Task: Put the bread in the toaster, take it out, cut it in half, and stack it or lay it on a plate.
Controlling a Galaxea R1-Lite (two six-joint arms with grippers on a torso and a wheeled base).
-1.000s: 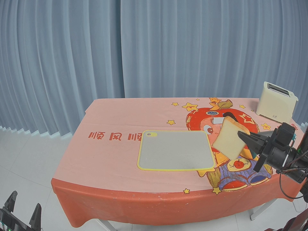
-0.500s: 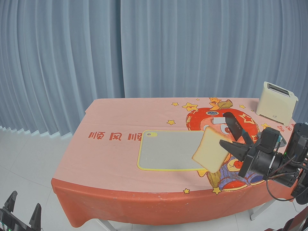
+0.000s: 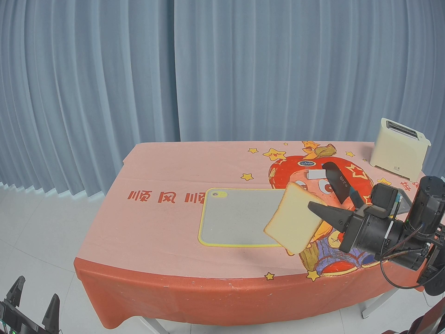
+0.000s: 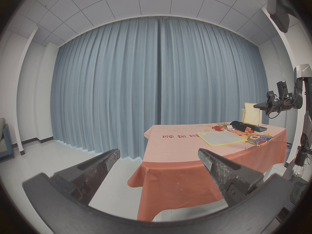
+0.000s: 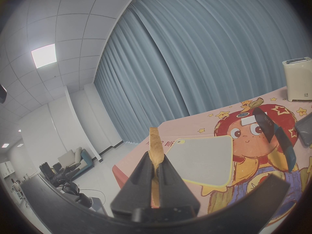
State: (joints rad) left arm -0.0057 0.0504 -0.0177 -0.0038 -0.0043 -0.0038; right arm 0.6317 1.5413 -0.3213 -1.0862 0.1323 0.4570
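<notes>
My right gripper (image 3: 320, 208) is shut on one edge of the bread slice (image 3: 293, 219), which hangs tilted above the right edge of the grey cutting board (image 3: 236, 216). In the right wrist view the bread (image 5: 156, 145) stands edge-on between the fingers (image 5: 144, 169). The cream toaster (image 3: 399, 148) stands at the table's far right corner, slot up. A black-bladed knife (image 3: 340, 182) with a teal handle lies right of the board. My left gripper (image 3: 32, 300) is open and low, off the table's front left, with nothing between its fingers (image 4: 97, 166).
The table (image 3: 162, 223) carries an orange cloth with a cartoon print and drops off at the front edge. A dark grey plate (image 5: 305, 129) lies beyond the knife, near the toaster. A blue curtain hangs behind the table.
My right gripper has carried the bread leftward and toward the front, from over the cartoon print to over the board's right edge. The left arm stayed still.
</notes>
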